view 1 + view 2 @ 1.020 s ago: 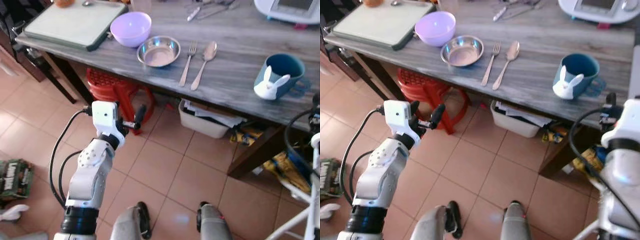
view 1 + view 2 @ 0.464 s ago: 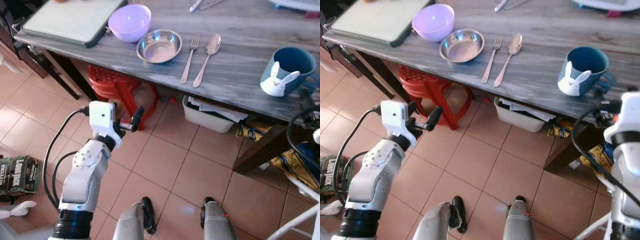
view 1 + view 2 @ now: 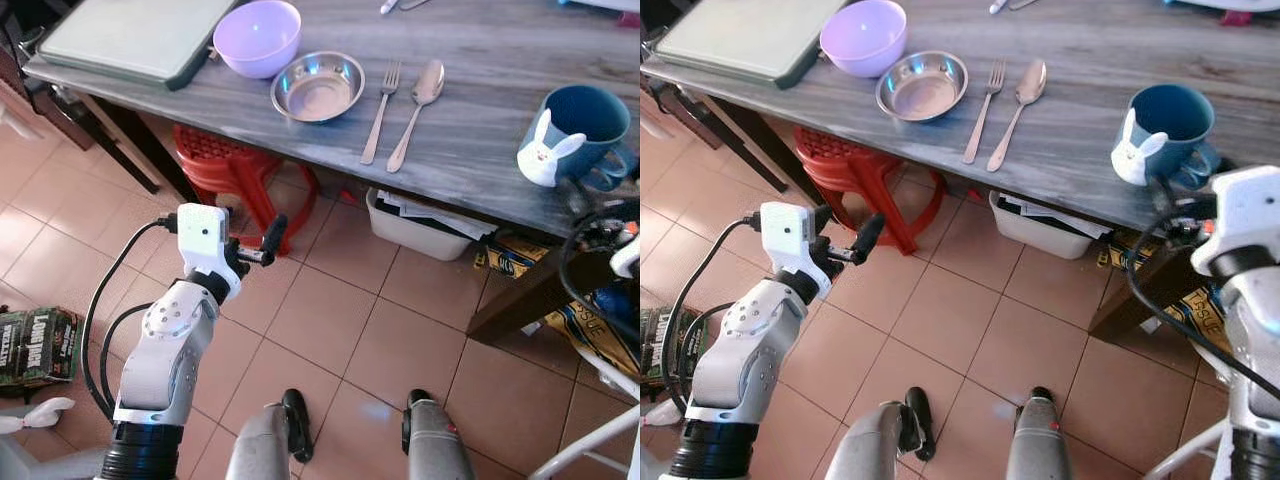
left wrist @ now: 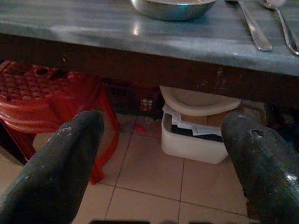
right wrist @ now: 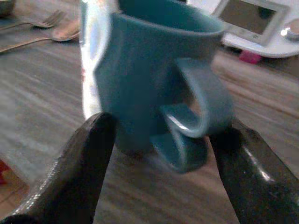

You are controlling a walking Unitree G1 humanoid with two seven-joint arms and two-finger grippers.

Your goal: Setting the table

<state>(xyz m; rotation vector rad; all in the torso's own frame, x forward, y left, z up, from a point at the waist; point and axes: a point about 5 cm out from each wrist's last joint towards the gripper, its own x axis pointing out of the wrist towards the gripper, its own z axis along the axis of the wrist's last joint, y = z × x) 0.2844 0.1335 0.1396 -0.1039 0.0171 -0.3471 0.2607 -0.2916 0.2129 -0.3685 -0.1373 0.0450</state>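
While glossy teal ceramic mug with white rabbit figure stands near grey wood-grain table edge, right gripper fingers spread, flanking looped handle. Left gripper spread, low before red plastic stool.

On the grey wooden desk, the lilac plastic bowl sat at ten o'clock of the round steel bowl. At three o'clock of that lay the metal fork, then the metal spoon. The blue rabbit mug stood well apart, further at three o'clock. The red plastic stool stood under the desk.
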